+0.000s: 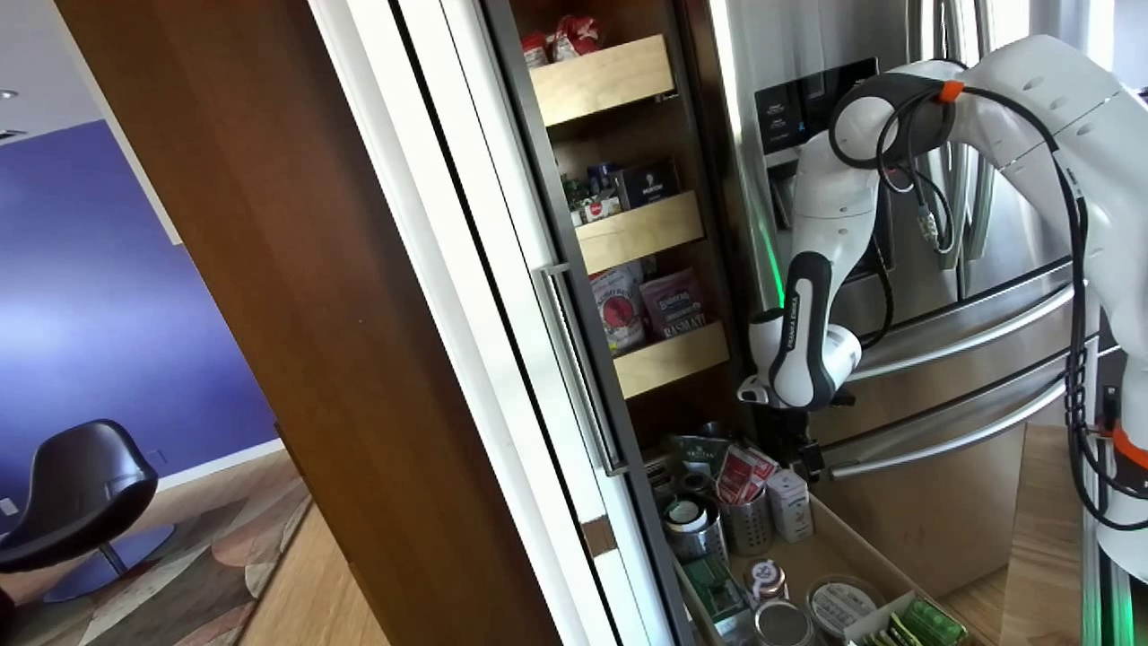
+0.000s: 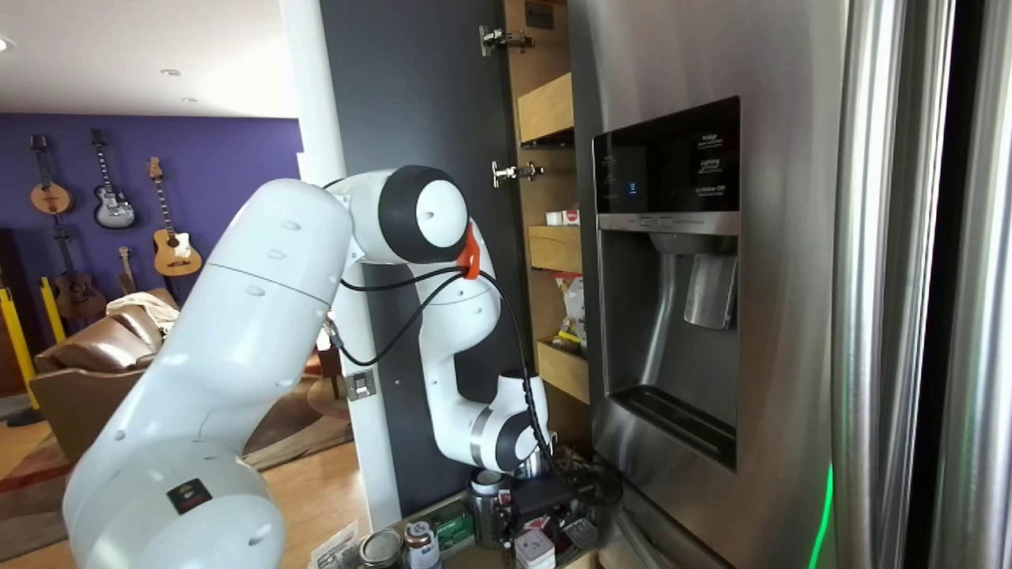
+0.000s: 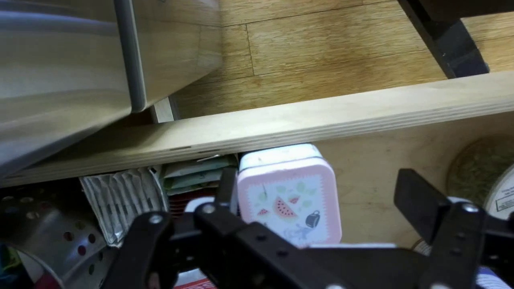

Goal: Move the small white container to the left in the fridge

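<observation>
The steel fridge (image 1: 933,502) stands shut beside an open pantry; it also shows in an exterior view (image 2: 791,316) and at the upper left of the wrist view (image 3: 60,60). A plain white roundish container does not clearly show. A small white tin (image 3: 287,196) with a pink, watermelon-patterned lid stands in the pulled-out pantry drawer, also in both exterior views (image 1: 790,505) (image 2: 535,548). My gripper (image 3: 321,194) is open above the drawer. Its left finger is close along the tin's left side; its right finger is well apart from the tin. Whether the left finger touches is unclear.
The drawer's wooden side wall (image 3: 345,114) runs just behind the tin. Perforated steel cups (image 1: 747,525) and packets stand beside it; jars (image 1: 843,603) lie toward the front. Fridge handle bars (image 1: 951,431) and the tall pantry door (image 1: 529,296) flank the arm.
</observation>
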You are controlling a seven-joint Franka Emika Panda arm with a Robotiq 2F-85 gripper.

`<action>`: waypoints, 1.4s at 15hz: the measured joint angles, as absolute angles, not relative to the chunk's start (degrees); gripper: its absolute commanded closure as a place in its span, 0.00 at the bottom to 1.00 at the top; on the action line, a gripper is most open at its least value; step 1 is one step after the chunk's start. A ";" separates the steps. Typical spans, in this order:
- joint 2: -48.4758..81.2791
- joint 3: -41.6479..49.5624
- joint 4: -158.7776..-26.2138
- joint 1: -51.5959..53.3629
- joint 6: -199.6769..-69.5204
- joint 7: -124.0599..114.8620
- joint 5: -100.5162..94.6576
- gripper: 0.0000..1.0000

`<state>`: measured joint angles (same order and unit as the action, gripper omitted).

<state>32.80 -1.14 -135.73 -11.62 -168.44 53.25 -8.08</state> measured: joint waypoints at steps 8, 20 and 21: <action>36.32 -2.76 -133.94 -12.74 -172.13 53.28 -10.61 0.00; 40.83 -4.14 -132.27 -14.53 -177.90 53.13 -14.09 0.49; 40.76 -4.17 -132.24 -14.53 -177.92 52.90 -14.09 0.50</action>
<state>40.76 -4.17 -132.24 -14.53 -177.92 52.90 -14.09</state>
